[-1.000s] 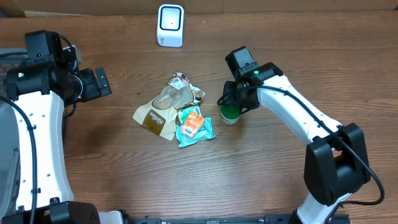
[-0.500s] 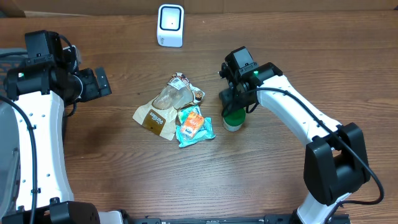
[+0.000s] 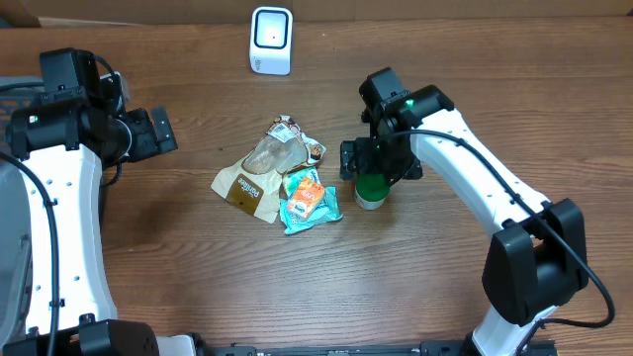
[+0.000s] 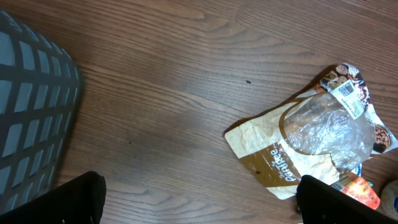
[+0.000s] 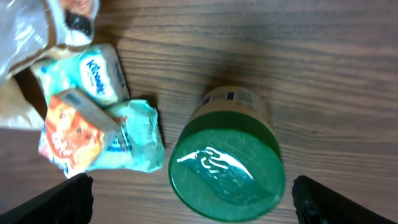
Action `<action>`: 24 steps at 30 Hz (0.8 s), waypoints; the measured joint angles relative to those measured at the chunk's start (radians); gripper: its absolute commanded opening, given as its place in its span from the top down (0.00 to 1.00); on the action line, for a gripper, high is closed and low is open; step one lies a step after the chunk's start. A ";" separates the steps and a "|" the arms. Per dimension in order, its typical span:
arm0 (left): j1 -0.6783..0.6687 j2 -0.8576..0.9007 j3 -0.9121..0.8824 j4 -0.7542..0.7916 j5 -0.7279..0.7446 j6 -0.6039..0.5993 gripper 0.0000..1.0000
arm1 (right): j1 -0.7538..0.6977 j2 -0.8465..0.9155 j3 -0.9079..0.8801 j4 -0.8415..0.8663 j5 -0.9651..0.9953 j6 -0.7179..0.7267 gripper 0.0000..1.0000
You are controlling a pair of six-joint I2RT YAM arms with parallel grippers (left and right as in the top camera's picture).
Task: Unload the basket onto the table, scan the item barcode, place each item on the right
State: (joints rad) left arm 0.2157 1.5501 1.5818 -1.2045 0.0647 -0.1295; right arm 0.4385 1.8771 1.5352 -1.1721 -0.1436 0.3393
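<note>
the right tool (image 3: 379, 165) hangs jaws apart astride the upright green-lidded plastic jar (image 3: 370, 189), which stands on the brown wooden table (image 3: 396, 282) just beside crumpled packets (image 3: 259, 180), bare wood on its other sides, its label too blurred to read; the left tool (image 3: 158, 132), spread wide too, sits well apart near the left edge.

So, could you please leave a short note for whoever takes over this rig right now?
Left tool: open, empty, over bare table beside the grey basket.
Right tool: open over the green-lidded jar, not gripping it.
Jar stands upright, right of the packet pile; white scanner sits at the table's far edge.
Done: no scan evident.
Left: grasp an item and show its barcode to the scanner.
</note>
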 measured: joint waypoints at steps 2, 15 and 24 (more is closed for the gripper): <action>0.000 0.000 0.000 0.000 0.000 0.000 0.00 | 0.000 0.000 -0.031 0.031 -0.003 0.050 0.00; 0.000 0.000 0.000 0.000 0.000 0.001 0.00 | 0.000 0.000 -0.138 0.089 0.122 0.325 0.16; 0.000 0.000 0.000 0.000 0.000 0.002 0.01 | 0.000 0.000 -0.138 0.096 0.132 0.288 0.35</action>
State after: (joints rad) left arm 0.2157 1.5501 1.5818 -1.2049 0.0647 -0.1272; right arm 0.4385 1.8771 1.3975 -1.0763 -0.0113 0.6277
